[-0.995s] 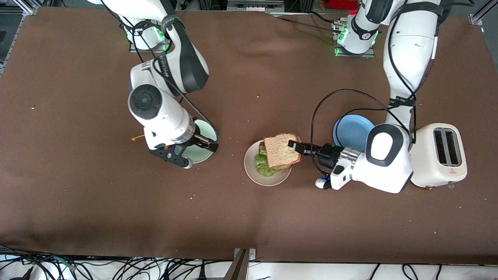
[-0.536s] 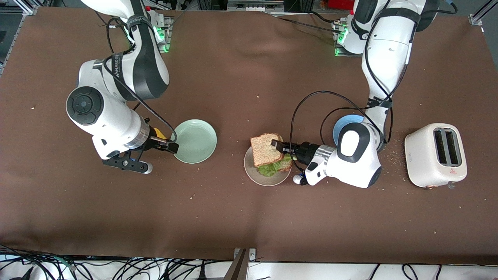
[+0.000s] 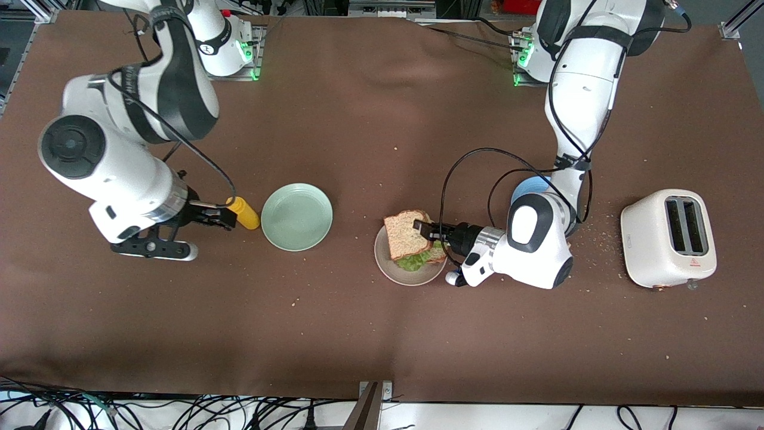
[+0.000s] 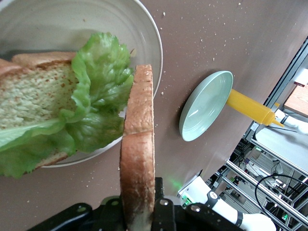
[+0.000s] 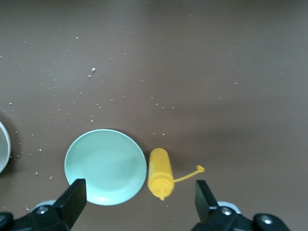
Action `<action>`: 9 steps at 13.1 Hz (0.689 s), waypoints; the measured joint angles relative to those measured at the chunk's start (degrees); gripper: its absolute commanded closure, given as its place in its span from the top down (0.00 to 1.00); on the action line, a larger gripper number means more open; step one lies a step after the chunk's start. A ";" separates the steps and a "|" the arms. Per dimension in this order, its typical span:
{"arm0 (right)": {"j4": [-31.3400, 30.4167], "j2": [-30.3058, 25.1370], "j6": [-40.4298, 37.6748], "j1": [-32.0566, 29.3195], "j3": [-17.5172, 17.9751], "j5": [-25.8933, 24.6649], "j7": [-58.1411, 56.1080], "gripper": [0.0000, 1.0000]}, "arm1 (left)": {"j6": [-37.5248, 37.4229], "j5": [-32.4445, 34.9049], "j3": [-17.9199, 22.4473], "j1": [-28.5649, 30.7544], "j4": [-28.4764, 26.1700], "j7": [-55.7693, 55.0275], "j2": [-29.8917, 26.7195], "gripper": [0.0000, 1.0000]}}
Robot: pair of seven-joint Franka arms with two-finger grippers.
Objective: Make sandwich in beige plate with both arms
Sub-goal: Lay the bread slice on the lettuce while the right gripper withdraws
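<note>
The beige plate (image 3: 412,279) (image 4: 144,29) holds a brown bread slice (image 4: 33,91) with a crinkled green lettuce leaf (image 3: 412,261) (image 4: 96,86) on it. A second bread slice (image 3: 406,233) (image 4: 138,134) is held tilted above the lettuce. My left gripper (image 3: 422,230) (image 4: 144,202) is shut on this top slice at its crust edge, toward the left arm's end of the table. My right gripper (image 3: 224,216) (image 5: 139,192) hangs open and empty over the table beside a yellow bottle, well apart from the plate.
A mint-green plate (image 3: 296,216) (image 5: 106,166) sits toward the right arm's end, with a yellow squeeze bottle (image 3: 245,212) (image 5: 160,178) lying beside it. A blue plate (image 3: 525,191) is mostly hidden under the left arm. A white toaster (image 3: 667,237) stands at the left arm's end. Crumbs dot the cloth.
My left gripper has carried the top slice across over the lettuce and lowered it. The right arm has swung away toward its end, uncovering the mint plate and yellow bottle.
</note>
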 measured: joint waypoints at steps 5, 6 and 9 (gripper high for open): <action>-5.63 -9.46 -1.75 -14.71 10.04 -1.58 -3.31 1.00 | 0.51 6.68 0.40 0.02 0.22 -1.18 -0.08 1.00; -7.94 -11.40 -1.74 -17.10 11.91 -3.16 -4.99 1.00 | 0.61 8.97 0.54 0.05 0.45 -2.66 -0.28 1.00; -16.67 -18.15 0.18 -21.94 17.90 -8.74 -6.22 1.00 | 0.74 15.16 1.96 0.74 1.30 -6.91 -2.23 1.00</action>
